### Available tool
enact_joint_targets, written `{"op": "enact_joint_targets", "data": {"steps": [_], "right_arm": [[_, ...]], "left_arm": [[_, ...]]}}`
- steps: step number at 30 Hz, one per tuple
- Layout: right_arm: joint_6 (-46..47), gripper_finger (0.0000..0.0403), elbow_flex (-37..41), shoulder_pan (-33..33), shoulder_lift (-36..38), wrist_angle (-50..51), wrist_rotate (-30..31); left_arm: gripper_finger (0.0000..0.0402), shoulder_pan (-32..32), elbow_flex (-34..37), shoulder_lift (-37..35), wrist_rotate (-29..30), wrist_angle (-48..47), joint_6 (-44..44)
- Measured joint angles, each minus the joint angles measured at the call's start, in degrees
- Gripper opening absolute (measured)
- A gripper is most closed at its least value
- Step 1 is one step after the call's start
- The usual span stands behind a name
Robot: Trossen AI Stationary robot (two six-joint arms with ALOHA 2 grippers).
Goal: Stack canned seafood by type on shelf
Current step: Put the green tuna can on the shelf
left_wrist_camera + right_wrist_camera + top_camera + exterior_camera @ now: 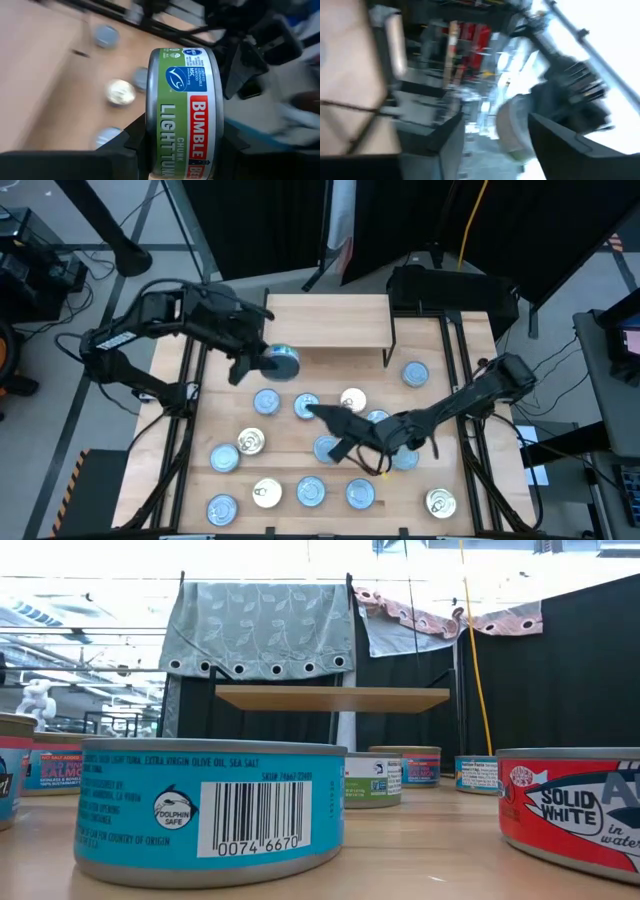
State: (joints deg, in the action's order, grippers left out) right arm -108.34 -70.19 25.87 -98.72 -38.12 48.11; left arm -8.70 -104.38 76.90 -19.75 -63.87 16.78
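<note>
The round metal tin with a glossy turquoise paper label (212,808) has a dull silvery rim. The pale wooden bench (300,470) looks smooth and matt, like the light wooden shelf top (332,698). The green-labelled tin (184,112) shines; grey patterned cloth (260,628) hangs behind.
</note>
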Motion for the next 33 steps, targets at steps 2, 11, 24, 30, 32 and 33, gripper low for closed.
{"op": "enact_joint_targets", "data": {"steps": [2, 11, 24, 30, 32, 33], "right_arm": [[-9.0, 0.0239, -2.7, 0.8, -2.7, -4.1, 0.2], [-21.1, 0.0272, -9.4, -2.2, -6.4, -3.9, -0.1], [-26.0, 0.0234, -9.3, -7.3, -6.4, -3.7, -4.4], [-26.9, 0.0173, -9.3, -7.1, -6.4, -2.0, -4.5], [-26.3, 0.0148, -9.3, -6.8, -6.4, -1.1, -4.3], [-26.0, 0.0137, -9.3, -6.7, -6.4, -0.7, -4.3]], "left_arm": [[0.0138, -1.3, 0.0, 0.0, -5.6, -0.3, 2.2], [0.0138, -0.4, -0.1, 1.3, -14.1, -3.2, 5.9], [0.0138, -0.2, -0.1, 4.3, -14.3, -4.1, 6.4], [0.0153, -0.5, -0.1, 6.0, -15.0, -4.3, 5.1], [0.0156, -0.7, -0.1, 6.2, -15.6, -4.3, 4.7], [0.0157, -0.9, -0.1, 6.2, -15.7, -4.3, 4.6]]}}
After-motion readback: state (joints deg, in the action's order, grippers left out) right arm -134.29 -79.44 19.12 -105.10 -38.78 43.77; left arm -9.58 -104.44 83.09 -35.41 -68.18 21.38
